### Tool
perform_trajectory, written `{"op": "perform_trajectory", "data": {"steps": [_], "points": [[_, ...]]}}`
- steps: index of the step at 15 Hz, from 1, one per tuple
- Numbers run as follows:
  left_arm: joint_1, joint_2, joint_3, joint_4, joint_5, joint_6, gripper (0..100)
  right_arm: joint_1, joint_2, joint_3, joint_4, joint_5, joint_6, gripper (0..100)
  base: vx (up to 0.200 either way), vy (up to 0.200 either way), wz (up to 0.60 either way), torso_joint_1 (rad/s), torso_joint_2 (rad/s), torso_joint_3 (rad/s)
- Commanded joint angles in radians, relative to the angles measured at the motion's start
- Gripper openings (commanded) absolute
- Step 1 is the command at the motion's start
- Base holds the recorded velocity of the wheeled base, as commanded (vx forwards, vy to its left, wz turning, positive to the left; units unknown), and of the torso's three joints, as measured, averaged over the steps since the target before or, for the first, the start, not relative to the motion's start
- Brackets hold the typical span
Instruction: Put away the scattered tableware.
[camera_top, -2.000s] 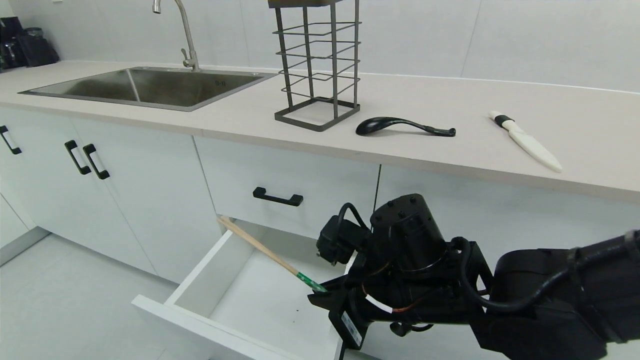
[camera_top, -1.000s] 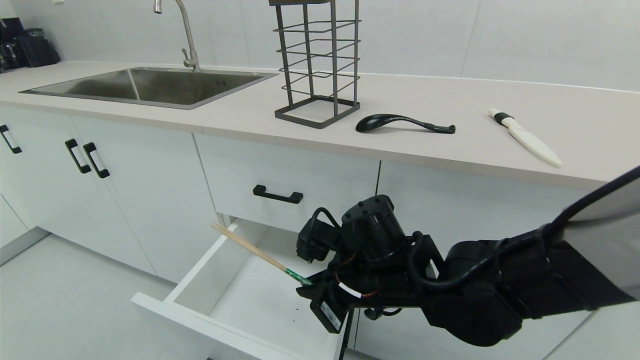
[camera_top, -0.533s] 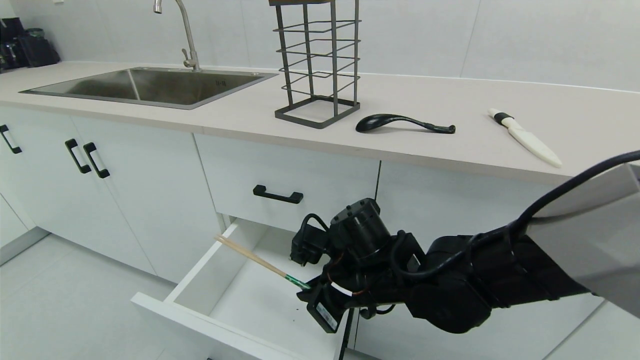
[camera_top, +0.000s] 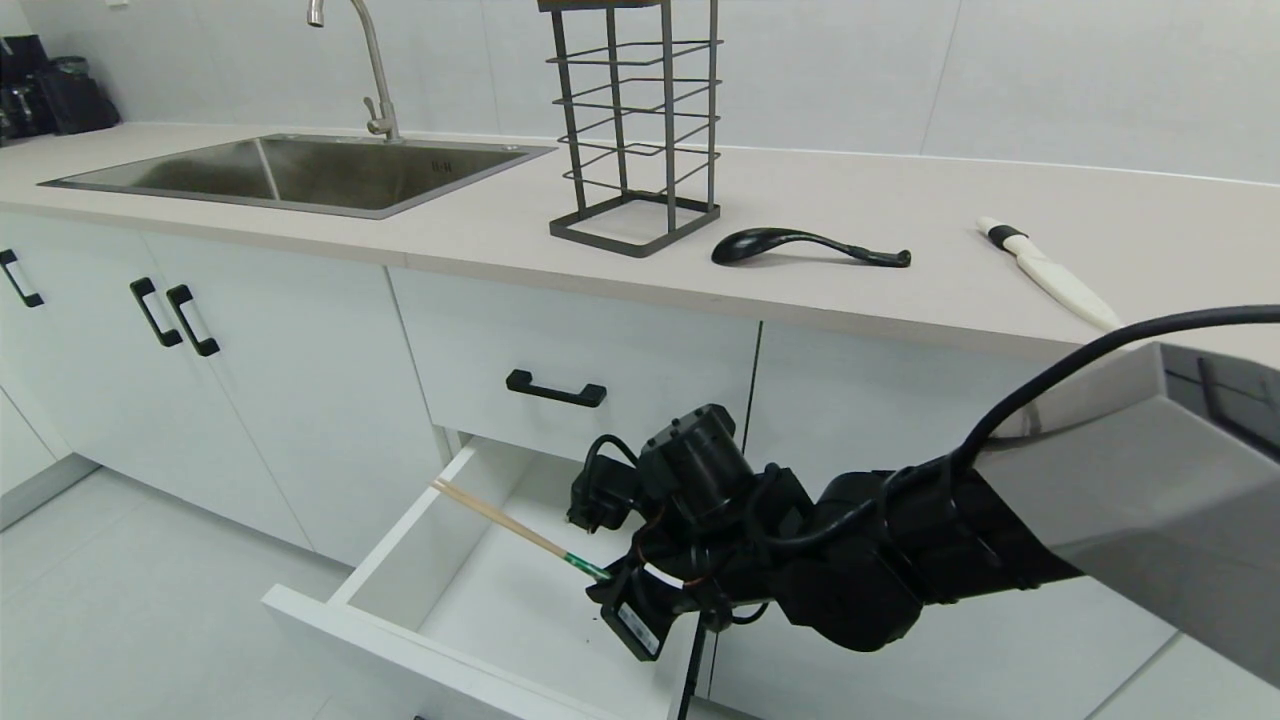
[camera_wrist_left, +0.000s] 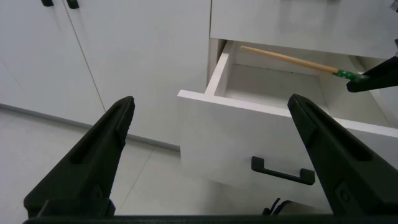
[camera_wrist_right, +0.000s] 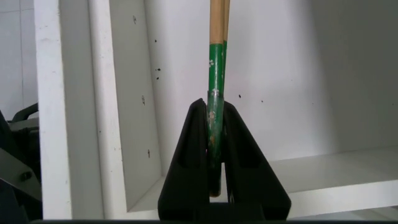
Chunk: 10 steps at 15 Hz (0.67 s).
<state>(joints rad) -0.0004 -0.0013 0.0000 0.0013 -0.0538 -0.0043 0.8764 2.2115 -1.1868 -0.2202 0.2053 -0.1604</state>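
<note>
Right now we judge that we are in the placing step. Our right gripper (camera_top: 612, 590) is clamped on the green-painted end of the chopsticks (camera_top: 505, 522). It holds them slanted over the open drawer (camera_top: 395, 545), with the far tips up near the drawer's left wall; we cannot tell whether they touch it. Our left gripper (camera_wrist_left: 211, 102) hangs in front of the drawer's face with its jaws wide apart and nothing between them.

The next move calls for lowering the sticks until they lie flat on the drawer floor, then letting go gently. They are slim, straight, pale wood and would probably roll on that smooth white panel, which is flecked with dark specks.

Two pieces are left on the matte beige counter (camera_top: 850, 190). One is a glossy black spoon (camera_top: 800, 245) with a curving handle. The other is a white knife (camera_top: 1050, 275) with a black band, well apart from the spoon.
</note>
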Motion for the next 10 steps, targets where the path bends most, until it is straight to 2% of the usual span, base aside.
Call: {"op": "perform_trajectory", "data": {"steps": [1, 10], "points": [[-0.001, 0.001, 0.000, 0.000, 0.000, 0.000, 100, -0.002, 0.022, -0.014, 0.001, 0.000, -0.001, 0, 0.000, 0.000, 0.00, 0.000, 0.00, 0.000], [0.000, 0.001, 0.000, 0.000, 0.000, 0.000, 100, -0.008, 0.097, -0.043, 0.007, -0.001, -0.004, 0, 0.000, 0.000, 0.00, 0.000, 0.00, 0.000]]}}
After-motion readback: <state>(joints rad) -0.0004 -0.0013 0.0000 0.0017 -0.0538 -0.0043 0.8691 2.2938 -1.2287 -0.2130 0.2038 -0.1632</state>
